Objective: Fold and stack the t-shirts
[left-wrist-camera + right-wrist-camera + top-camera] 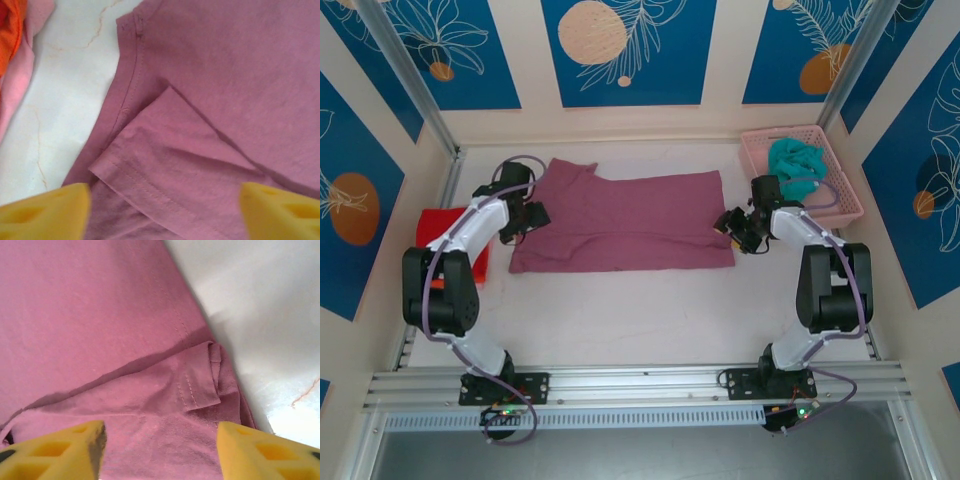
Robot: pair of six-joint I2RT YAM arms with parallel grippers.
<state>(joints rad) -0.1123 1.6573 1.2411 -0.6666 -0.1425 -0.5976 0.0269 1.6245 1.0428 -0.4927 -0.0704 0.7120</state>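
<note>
White table (620, 310), mauve t-shirt (630, 225) lying left-to-right

The two arms were built alike: the left arm (468, 225) and the right arm (798, 228) had smooth white shells running between bulky black joints (440, 292). A thin purple cable (523, 160) looped loosely along each arm. Each stood on a black base plate (505, 388) with a small green light (498, 410) glowing just below it. The left claw (165, 215) and the right claw (160, 452) had chunky yellow fingers (45, 212) with hollow pockets moulded into them.
</note>
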